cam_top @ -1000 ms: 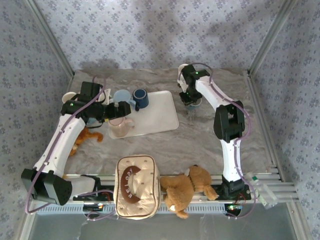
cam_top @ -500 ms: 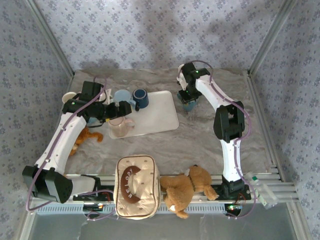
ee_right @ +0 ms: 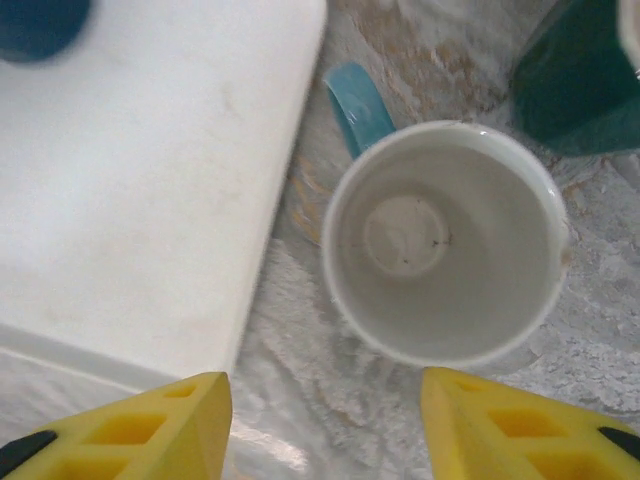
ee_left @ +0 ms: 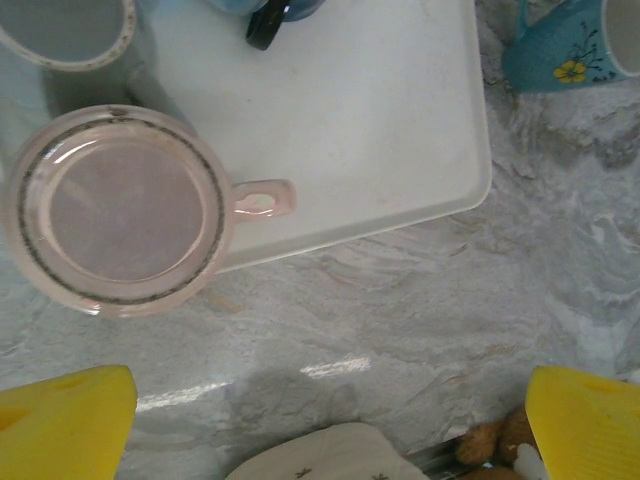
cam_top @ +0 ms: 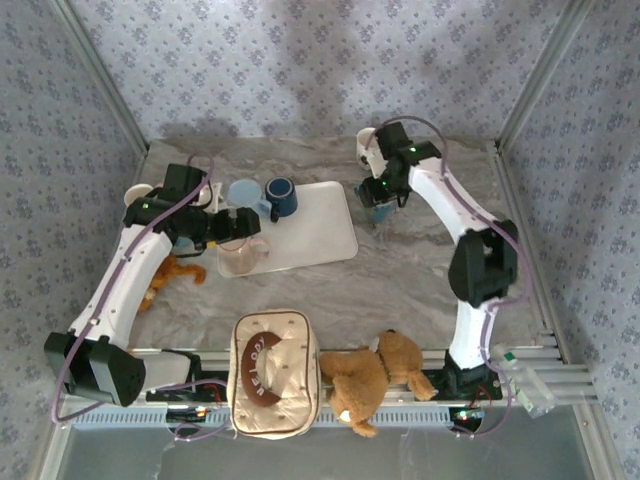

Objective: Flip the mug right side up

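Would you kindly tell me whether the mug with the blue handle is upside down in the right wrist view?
No, the mug stands mouth up, with its white inside and bottom showing.

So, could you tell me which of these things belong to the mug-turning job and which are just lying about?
Job:
teal mug, upright beside the white tray
right hand, open over it

Lying about:
white tray
pink mug
dark blue mug
teddy bear
quilted bag

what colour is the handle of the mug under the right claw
Turquoise blue. The handle of the mug shows best in the right wrist view.
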